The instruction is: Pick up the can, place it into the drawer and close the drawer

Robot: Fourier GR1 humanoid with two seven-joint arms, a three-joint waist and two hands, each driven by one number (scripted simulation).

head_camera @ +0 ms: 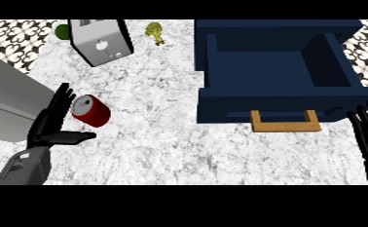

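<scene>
Marble counter (179, 138) is seen from above. Left of the drawer (277, 82), the left hand (52, 121) is spread beside the can (90, 110), fingers straight, thumb out. Right of the drawer's handle (285, 122), only the right hand's (359, 128) straight fingers are shown. Beyond the can (standing upright) a toaster (102, 41) is seen.

The counter (179, 138) has a white marble top with grey veins. At the far corners a black and white patterned tile floor (25, 38) shows. A silver toaster (101, 41) stands at the far left, with a green round thing (63, 31) behind it. A small yellow-green object (155, 32) is further right. At the left edge lies a grey steel surface (18, 104), perhaps a sink.
</scene>
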